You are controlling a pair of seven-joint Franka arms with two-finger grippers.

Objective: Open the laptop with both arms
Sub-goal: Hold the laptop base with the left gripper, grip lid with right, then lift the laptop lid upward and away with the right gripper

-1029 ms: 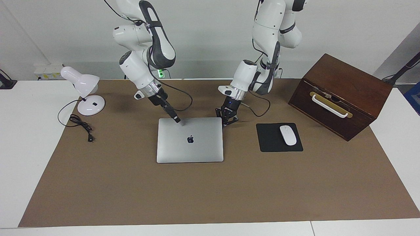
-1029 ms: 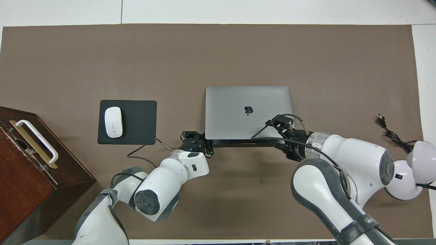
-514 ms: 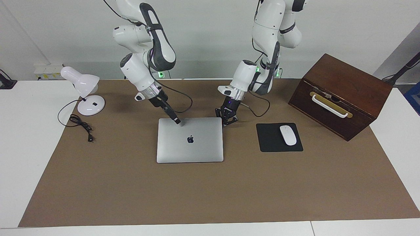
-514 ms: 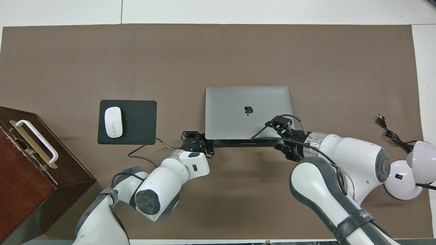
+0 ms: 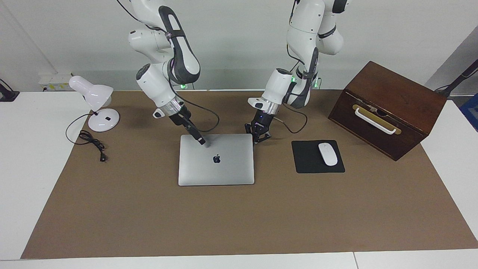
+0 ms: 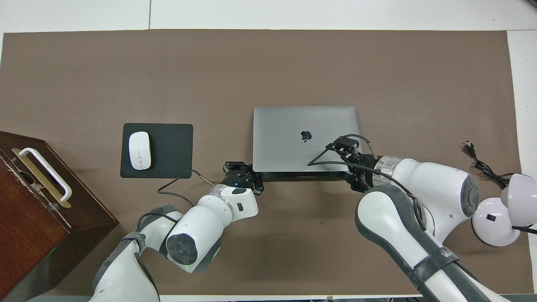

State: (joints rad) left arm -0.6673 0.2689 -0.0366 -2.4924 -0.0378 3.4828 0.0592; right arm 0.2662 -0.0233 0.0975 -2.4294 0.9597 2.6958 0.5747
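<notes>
The silver-grey laptop [image 5: 224, 168] lies partly open on the brown mat, apple logo up; it also shows in the overhead view [image 6: 289, 126]. My right gripper [image 5: 202, 141] comes down at a slant and its open tip rests on the lid near the edge nearest the robots, toward the right arm's end [image 6: 345, 144]. My left gripper [image 5: 258, 136] is low at the laptop's corner nearest the robots, toward the left arm's end [image 6: 242, 171]. Its fingers are shut beside that corner and hold nothing.
A black mouse pad [image 5: 310, 164] with a white mouse [image 5: 327, 154] lies beside the laptop toward the left arm's end. A brown wooden box [image 5: 388, 108] with a white handle stands past it. A white desk lamp [image 5: 97, 101] and its cord [image 5: 91, 142] sit at the right arm's end.
My right gripper's tip has slid a little over the lid, away from the robots. The left gripper and the laptop have not moved.
</notes>
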